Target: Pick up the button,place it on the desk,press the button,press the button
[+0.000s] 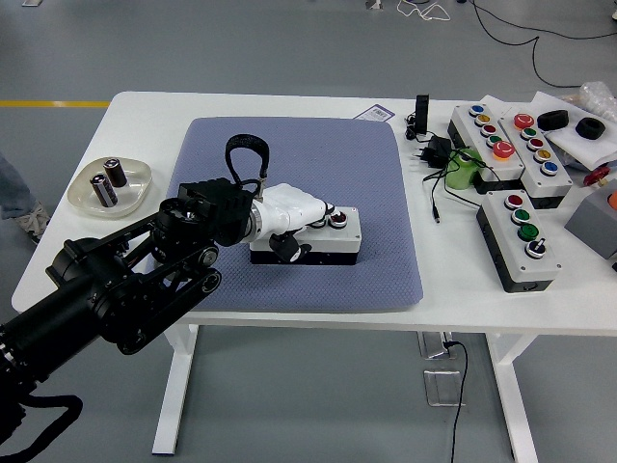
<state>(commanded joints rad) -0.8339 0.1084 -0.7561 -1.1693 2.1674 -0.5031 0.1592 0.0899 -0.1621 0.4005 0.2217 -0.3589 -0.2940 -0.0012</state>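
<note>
The button box [328, 238] is set on the blue mat [386, 183], near the mat's middle, its buttons facing up. It is covered along its left half by the left hand [289, 214], whose white fingers are laid over the top and curled down on the buttons; whether they grip the box or only press cannot be told. The mat is spread on the white table [145, 125], and a dish [87, 198] with two small cans is seen well to the left.

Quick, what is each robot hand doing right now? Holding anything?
Left robot hand: lying over the button box on the mat; whether it grips or only presses cannot be told.
Right robot hand: out of view.
</note>
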